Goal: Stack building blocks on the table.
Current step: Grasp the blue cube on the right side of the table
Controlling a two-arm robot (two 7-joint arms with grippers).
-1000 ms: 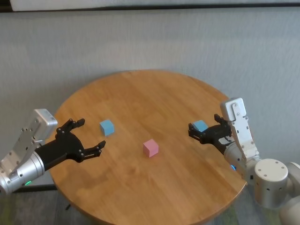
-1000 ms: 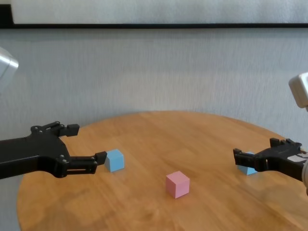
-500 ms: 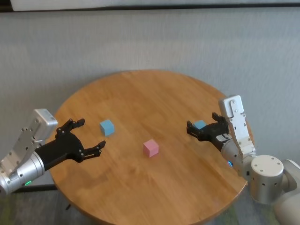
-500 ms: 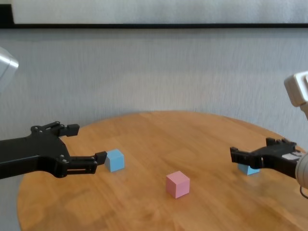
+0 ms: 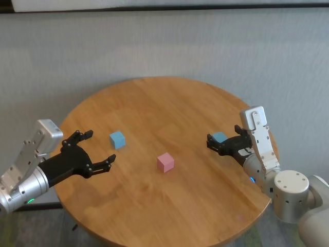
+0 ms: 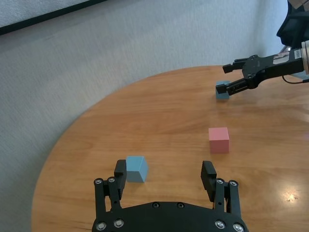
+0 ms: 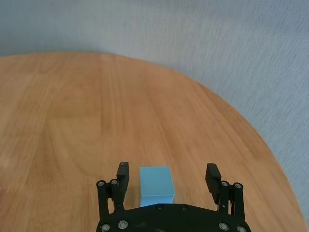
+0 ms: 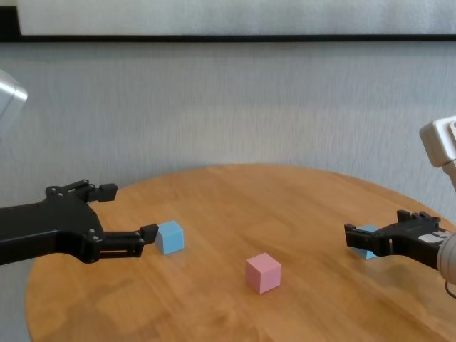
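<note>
The building blocks are all lying apart on the desk (image 5: 169,103), none stacked yet: we are seeing the pink block (image 5: 165,162) near the middle, one light blue block (image 5: 117,139) toward the desk's left edge, and the other light blue block (image 7: 156,184) toward its right side. Our right gripper (image 7: 166,181) is reaching over that right-hand block with its jaws spread wide, released, a finger (image 7: 211,175) standing on either side and the cube sitting nearer one finger than the other; nothing is being grasped. Our left gripper (image 6: 166,178) is hovering near the left edge, likewise released and empty, with the left blue block just beside one finger (image 6: 119,170). We are judging the step in hand as the first pick, on the right. The risks we are weighing: because the cube is off-centre between the fingers, closing could push it sideways or twist it before both pads are touching; and a skewed grip would be making a clean placement on another block harder.
</note>
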